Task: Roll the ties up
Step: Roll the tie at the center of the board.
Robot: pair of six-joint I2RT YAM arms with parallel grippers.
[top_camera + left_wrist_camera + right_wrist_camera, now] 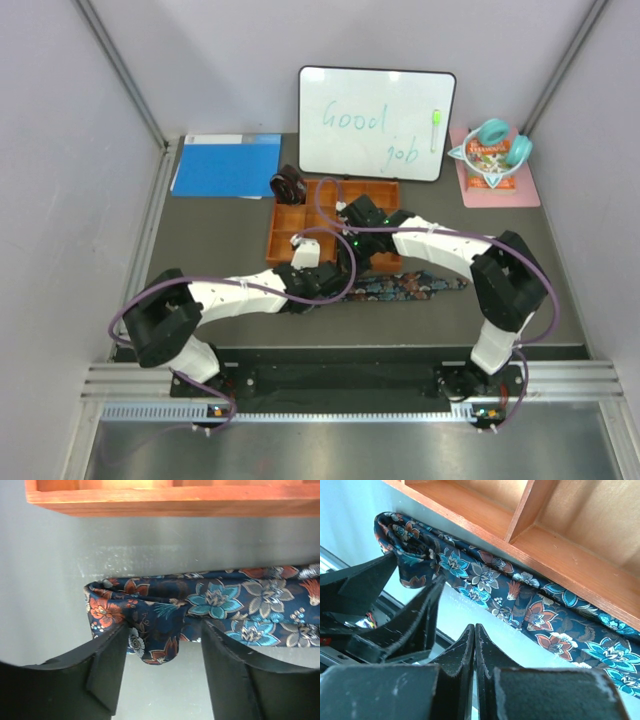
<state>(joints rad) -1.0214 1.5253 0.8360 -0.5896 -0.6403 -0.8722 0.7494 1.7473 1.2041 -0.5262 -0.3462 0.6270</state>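
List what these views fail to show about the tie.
- Top view: folded end of the floral tie, hidden under the left arm.
- Left wrist view: the tie's remaining length, cut off by the right edge.
- Top view: dark object in the orange tray's far left corner, too small to identify.

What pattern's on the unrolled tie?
The tie is dark navy with blue, orange and white flowers; clearest in left wrist view.

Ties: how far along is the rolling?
One dark coil at the tray's far left corner looks rolled. The floral tie has only its end folded over, inside the open left end effector; the right end effector is shut, empty. The rest of that tie lies flat along the tray, unrolled.
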